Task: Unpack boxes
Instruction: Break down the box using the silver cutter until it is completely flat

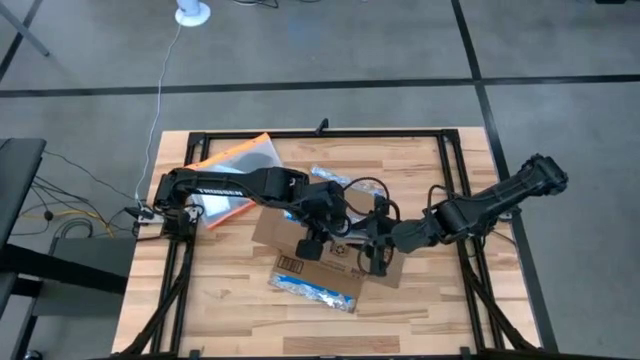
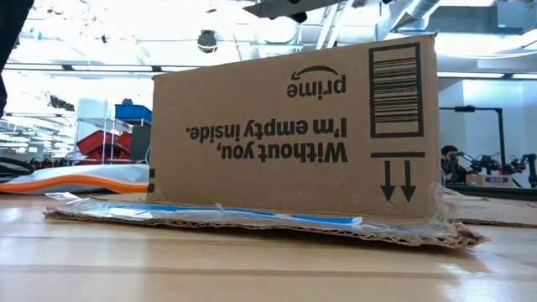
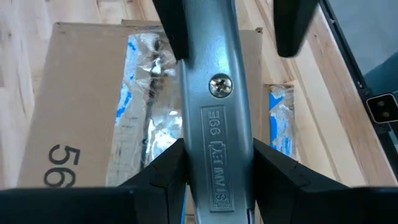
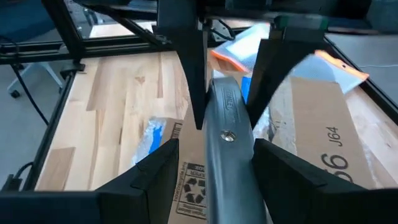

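Note:
The brown cardboard box (image 1: 300, 232) (image 2: 294, 126) stands mid-table, its printed side wall upright in the low view. A grey metal utility knife (image 3: 214, 124) (image 4: 230, 143) hangs over it between both arms. My left gripper (image 1: 315, 243) (image 3: 217, 155) is shut on the knife. My right gripper (image 1: 377, 252) (image 4: 216, 143) faces it from the right. It is open, with a finger on either side of the knife's other end. A torn cardboard strip with blue-and-white tape (image 1: 315, 285) (image 2: 252, 220) lies flat before the box. My left gripper pinches the knife's handle (image 3: 216, 186) by its two narrow edges, between both fingers, the screw face toward the camera. The fingers slant down from the table's left and lie along the knife. The knife is lifted clear above the box. My right gripper has one finger (image 4: 273, 155) close against the knife's edge and the other standing apart; whether it touches, I cannot tell.
An orange-edged clear pouch (image 1: 235, 170) (image 2: 75, 178) lies at the far left of the table. A crumpled piece of clear plastic (image 1: 330, 178) lies behind the box. Black frame rails (image 1: 455, 200) run along the table's edges.

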